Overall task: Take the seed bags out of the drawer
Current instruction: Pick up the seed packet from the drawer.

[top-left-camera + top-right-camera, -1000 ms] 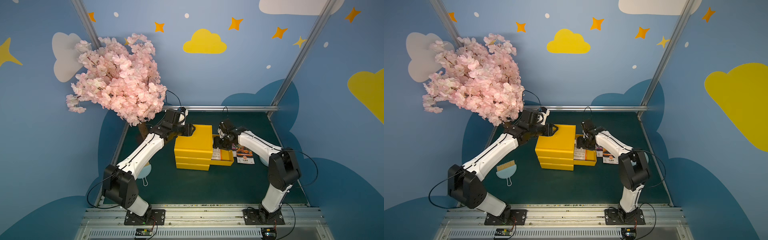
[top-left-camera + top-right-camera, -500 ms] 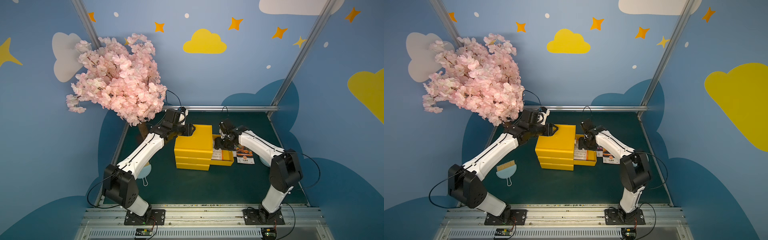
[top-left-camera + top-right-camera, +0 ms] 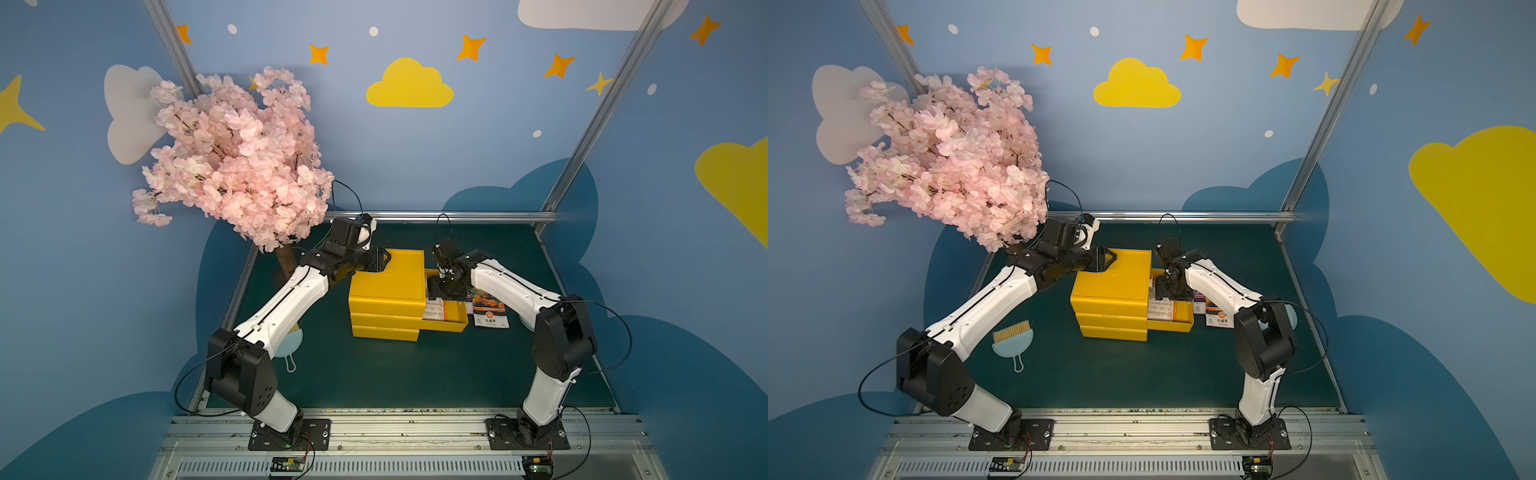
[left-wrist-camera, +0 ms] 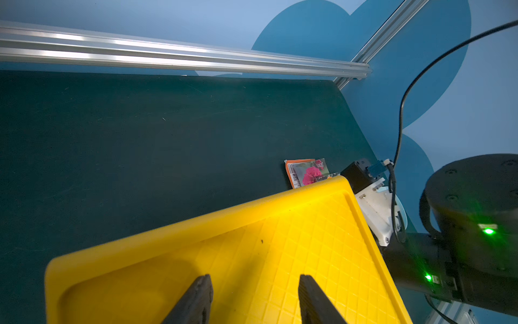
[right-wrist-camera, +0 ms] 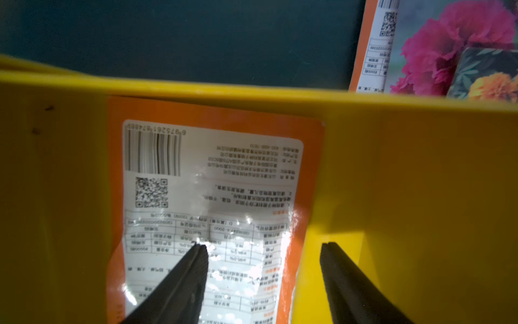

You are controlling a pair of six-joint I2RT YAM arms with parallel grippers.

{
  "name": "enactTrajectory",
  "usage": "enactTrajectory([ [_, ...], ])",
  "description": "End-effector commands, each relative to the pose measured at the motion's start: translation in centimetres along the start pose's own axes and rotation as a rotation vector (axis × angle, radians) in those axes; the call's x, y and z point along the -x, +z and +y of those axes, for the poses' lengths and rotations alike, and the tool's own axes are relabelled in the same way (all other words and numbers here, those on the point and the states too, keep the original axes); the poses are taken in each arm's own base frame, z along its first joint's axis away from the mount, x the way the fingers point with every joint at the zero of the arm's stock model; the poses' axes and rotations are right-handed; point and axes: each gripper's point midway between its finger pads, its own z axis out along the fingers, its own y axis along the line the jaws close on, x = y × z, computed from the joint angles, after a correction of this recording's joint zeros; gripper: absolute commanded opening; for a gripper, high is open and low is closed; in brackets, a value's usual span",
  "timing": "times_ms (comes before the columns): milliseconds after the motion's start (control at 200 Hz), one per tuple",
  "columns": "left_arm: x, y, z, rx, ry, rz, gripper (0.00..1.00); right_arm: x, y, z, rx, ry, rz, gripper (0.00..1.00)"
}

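Here, one seed bag (image 5: 210,182) lies label side up in the pulled-out middle drawer (image 3: 446,326), right of centre in both top views. The right gripper (image 5: 263,246) is over it, jaws apart, one fingertip (image 5: 196,258) on the foil. A magenta bag (image 5: 454,42) and an orange-flower bag (image 5: 487,75) overlap on the mat (image 3: 415,374) just beside the drawer. The left gripper (image 4: 255,277), jaws apart and empty, is at the cabinet (image 3: 386,274) top.

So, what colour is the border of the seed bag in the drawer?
Orange. Right wrist view shows the seed bag best.

Green mat (image 3: 1142,374) bears yellow cabinet (image 3: 1113,282), seed bags (image 3: 1219,312), blue brush (image 3: 1013,343).
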Motion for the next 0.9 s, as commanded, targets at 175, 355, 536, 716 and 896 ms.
enactTrajectory([
  [175, -11.2, 2.5, 4.2, 0.125, -0.121, 0.39, 0.55, -0.2, 1.2, 0.8, 0.051, 0.041, 0.029, 0.68],
  [355, -11.2, 2.4, 4.2, 0.124, -0.121, 0.388, 0.55, -0.2, 1.4, 1.6, 0.15, 0.095, 0.029, 0.56],
  [536, -11.1, 2.4, 4.2, 0.123, -0.124, 0.388, 0.55, -0.6, 1.5, 1.4, 0.218, 0.149, 0.029, 0.36],
  [716, -11.0, 2.4, 4.1, 0.123, -0.124, 0.385, 0.55, -0.6, 1.0, 1.3, 0.278, 0.188, 0.018, 0.11],
  [896, -11.0, 2.4, 4.1, 0.123, -0.125, 0.387, 0.55, -0.3, -0.1, 1.4, 0.315, 0.197, -0.001, 0.0],
])
